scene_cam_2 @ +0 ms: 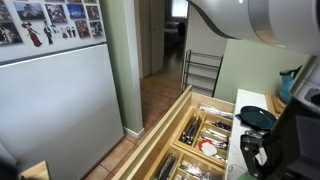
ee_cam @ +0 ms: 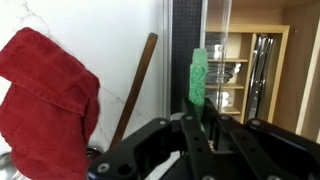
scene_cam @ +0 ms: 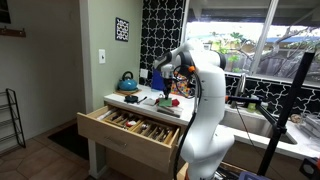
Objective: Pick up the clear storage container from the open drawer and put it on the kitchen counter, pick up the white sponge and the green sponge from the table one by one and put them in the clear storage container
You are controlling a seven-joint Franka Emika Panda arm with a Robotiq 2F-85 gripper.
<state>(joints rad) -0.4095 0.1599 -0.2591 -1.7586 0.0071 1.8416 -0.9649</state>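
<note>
In the wrist view my gripper point(ee_cam: 195, 118) is shut on the green sponge point(ee_cam: 199, 75), which stands upright between the fingers. In an exterior view the gripper point(scene_cam: 160, 78) hangs a little above the white kitchen counter point(scene_cam: 120, 104), behind the open drawer point(scene_cam: 135, 128). The drawer also shows in an exterior view point(scene_cam_2: 195, 135), filled with utensils. I cannot make out the clear storage container or the white sponge in any view.
A red cloth point(ee_cam: 45, 100) and a wooden handle point(ee_cam: 135, 85) lie close to the gripper. A teal kettle point(scene_cam: 128, 80) stands at the counter's back. A dark pan point(scene_cam_2: 258, 117) sits on the counter. The robot's white body point(scene_cam: 205, 120) stands beside the drawer.
</note>
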